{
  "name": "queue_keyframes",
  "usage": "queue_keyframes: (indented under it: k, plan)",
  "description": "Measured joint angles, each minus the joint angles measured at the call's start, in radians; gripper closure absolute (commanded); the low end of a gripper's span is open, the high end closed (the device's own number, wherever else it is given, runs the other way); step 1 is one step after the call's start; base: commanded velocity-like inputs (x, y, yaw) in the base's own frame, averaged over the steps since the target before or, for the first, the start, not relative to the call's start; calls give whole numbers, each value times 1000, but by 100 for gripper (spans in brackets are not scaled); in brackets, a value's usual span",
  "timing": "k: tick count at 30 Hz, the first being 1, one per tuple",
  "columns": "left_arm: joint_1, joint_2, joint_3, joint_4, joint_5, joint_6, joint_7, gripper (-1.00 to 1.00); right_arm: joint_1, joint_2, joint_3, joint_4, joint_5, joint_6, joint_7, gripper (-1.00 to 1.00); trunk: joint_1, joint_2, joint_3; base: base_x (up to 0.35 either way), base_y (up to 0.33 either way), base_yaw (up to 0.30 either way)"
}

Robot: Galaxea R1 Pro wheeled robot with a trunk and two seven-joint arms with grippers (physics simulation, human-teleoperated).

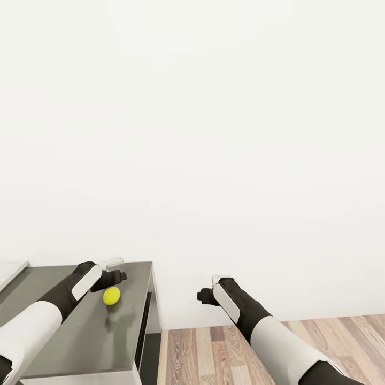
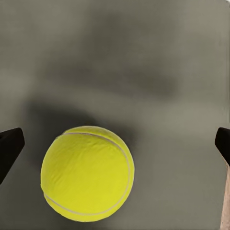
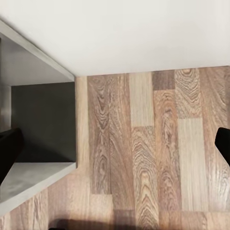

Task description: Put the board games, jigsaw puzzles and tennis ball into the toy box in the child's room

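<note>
Tennis ball (image 1: 112, 295) sits on the grey table (image 1: 80, 342) top near its far end, w/ the left gripper (image 1: 118, 277) hovering just above/behind it; in the left wrist view the ball (image 2: 87, 173) lies between the two dark fingertips (image 2: 9, 149), jaws spread wide, not touching it. Right gripper (image 1: 205, 295) hangs off the table's right side over the wood floor (image 3: 158, 143) by the white wall (image 1: 214, 133), also wide open, holding nothing.

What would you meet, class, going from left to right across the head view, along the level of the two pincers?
Left pincer → small yellow-green tennis ball → grey table edge → right pincer.
</note>
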Motion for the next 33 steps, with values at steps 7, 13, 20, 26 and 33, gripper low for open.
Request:
queue_keyframes:
  k: [7,13,20,26,33]
  plan:
    - [0,-3,-1,0,5,6,10,-100,0,-1,0,0,0,0,0,-100,27,-49,-22,0,0,0]
    - [0,-4,-2,1,7,10,38,-100,0,1,0,0,0,1,0,-100,38,-70,-31,0,0,0]
    - [0,-13,-1,1,8,13,73,-100,0,-1,0,0,0,3,0,-100,38,-70,-31,0,0,0]
    - [0,-20,-1,2,9,14,80,-100,0,-1,0,0,0,3,0,-100,38,-70,-31,0,0,0]
    - [0,-47,-1,6,10,20,97,-100,0,-2,0,0,0,3,0,-100,42,-77,-35,0,0,0]
